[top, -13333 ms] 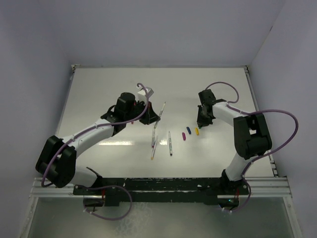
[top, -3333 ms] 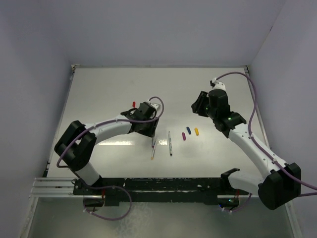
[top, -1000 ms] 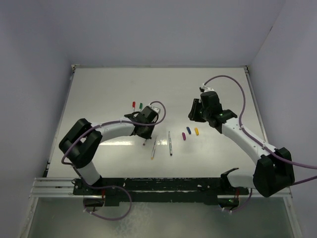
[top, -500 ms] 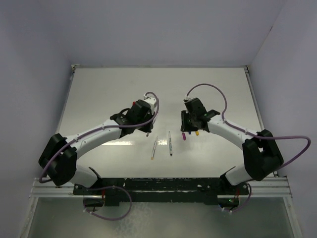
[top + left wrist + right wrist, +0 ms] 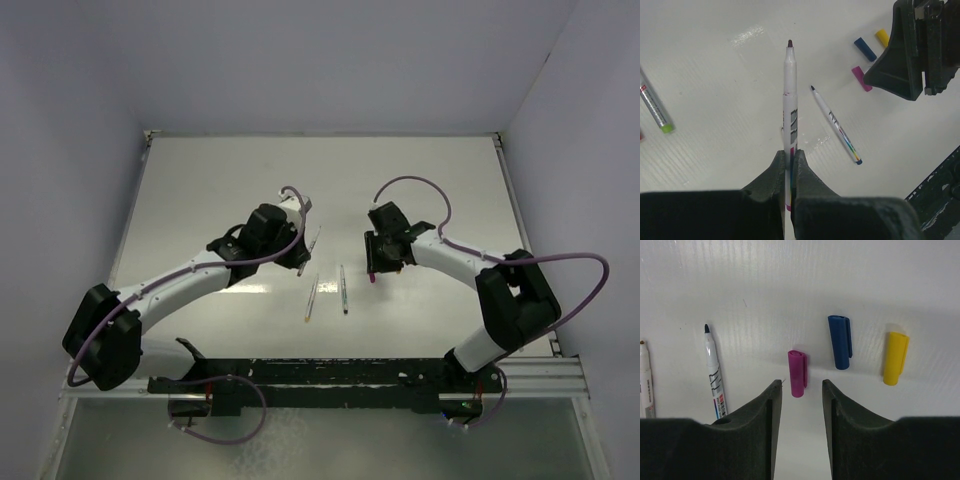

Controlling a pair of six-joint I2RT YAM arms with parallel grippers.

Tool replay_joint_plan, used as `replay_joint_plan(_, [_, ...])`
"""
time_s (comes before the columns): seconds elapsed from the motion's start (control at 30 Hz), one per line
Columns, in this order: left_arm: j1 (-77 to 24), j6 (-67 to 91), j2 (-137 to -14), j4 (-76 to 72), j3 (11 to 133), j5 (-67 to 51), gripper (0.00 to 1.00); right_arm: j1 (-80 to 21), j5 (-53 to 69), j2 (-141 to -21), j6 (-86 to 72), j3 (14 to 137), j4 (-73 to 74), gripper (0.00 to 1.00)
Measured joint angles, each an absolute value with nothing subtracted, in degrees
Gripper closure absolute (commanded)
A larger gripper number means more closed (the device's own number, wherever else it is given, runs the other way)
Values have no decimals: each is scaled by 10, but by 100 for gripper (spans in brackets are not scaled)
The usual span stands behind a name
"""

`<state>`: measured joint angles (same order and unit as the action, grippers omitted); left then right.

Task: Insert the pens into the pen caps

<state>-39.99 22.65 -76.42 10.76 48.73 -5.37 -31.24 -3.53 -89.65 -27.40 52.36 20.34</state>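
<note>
Mid-desk (image 5: 220,180), about halfway between the far and near edges, a pen (image 5: 789,100) is being pinched at its rear end by the left gripper (image 5: 788,165), jaws closed on it, dark tip pointing outward. The purple cap (image 5: 797,372) is being straddled by the right gripper (image 5: 800,390), fingers parted, nothing held. The blue cap (image 5: 840,341) and yellow cap (image 5: 894,357) are lying just beside it.

On the white table (image 5: 790,280) we see a magenta cap (image 5: 797,373), a blue cap (image 5: 841,341) and a yellow cap (image 5: 895,358). Our held pen (image 5: 789,115) is silvery-white with grey print and a dark reddish-brown tip. The lying pen (image 5: 835,124) has a black tip and a multicoloured band, and the left tool (image 5: 789,155) and right tool (image 5: 800,385) are black.
</note>
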Motion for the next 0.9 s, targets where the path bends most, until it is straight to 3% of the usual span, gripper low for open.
replay_joint_plan(0.9, [-364,244,-763,90,472,-96,100,-326,-50,-958,-263,555,207,66])
